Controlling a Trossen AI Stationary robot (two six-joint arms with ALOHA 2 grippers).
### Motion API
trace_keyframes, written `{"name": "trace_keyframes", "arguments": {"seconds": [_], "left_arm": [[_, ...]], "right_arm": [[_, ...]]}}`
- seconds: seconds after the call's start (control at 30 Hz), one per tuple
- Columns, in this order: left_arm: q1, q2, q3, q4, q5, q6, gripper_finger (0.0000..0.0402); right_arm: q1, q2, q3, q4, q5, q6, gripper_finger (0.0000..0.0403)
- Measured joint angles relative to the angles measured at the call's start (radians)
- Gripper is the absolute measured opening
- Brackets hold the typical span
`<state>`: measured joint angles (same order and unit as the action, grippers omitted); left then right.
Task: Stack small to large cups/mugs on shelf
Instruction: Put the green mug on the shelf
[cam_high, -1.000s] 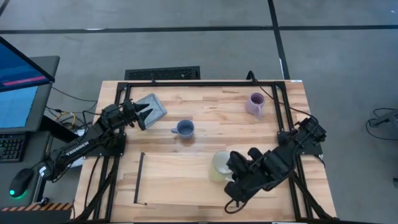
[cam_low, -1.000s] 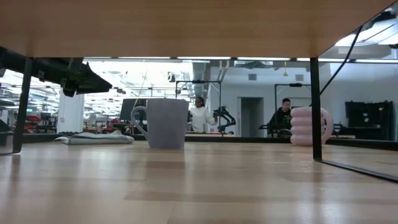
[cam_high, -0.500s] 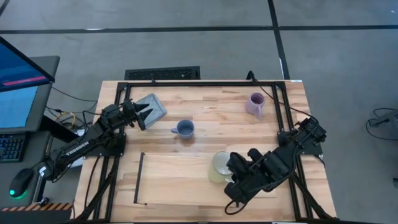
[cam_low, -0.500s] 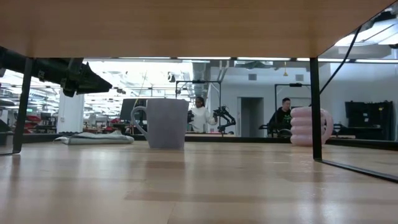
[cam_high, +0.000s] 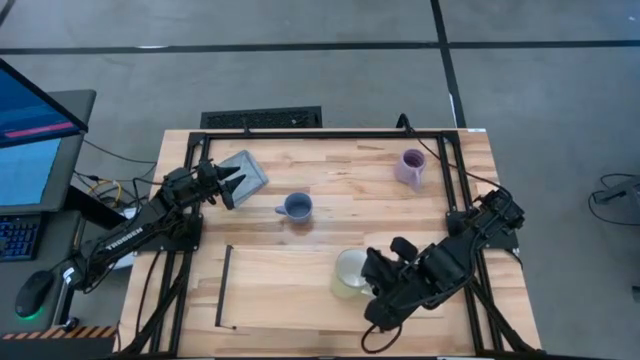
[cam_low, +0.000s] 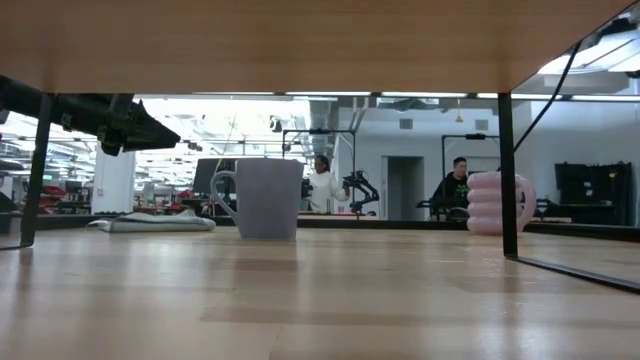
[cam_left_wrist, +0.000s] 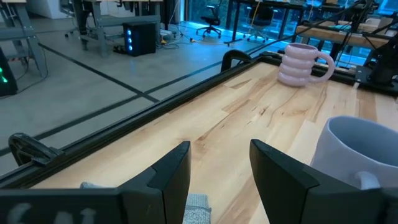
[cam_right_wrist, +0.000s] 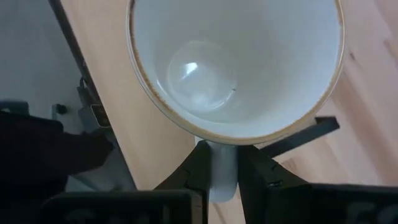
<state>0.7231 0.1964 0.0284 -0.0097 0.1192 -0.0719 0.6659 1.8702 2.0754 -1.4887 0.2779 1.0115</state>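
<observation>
White mug (cam_high: 350, 272), empty, sits over the shelf (cam_high: 280, 290), handle pinched by right gripper (cam_high: 372, 278) fingers. Blue mug (cam_high: 296, 207) and lilac mug (cam_high: 411, 167) stand on the surface. Left gripper (cam_high: 232, 184) fingers part-open, holding nothing.

Three mugs: one blue mug (cam_high: 296, 207), one lilac mug (cam_high: 411, 167), one white mug (cam_high: 350, 273). One shelf (cam_high: 285, 290). One grey pad (cam_high: 246, 172). Two arms.
</observation>
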Motion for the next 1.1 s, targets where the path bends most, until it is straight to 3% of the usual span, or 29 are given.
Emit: {"name": "trace_keyframes", "arguments": {"seconds": [0.73, 1.1], "left_arm": [[0.0, 0.0, 0.0, 0.0, -0.001, 0.0, 0.0156], [0.0, 0.0, 0.0, 0.0, -0.002, 0.0, 0.0156]], "right_arm": [[-0.021, 0.0, 0.0, 0.001, 0.014, -0.439, 0.0066], [-0.018, 0.0, -0.003, 0.004, -0.009, -0.447, 0.0066]]}}
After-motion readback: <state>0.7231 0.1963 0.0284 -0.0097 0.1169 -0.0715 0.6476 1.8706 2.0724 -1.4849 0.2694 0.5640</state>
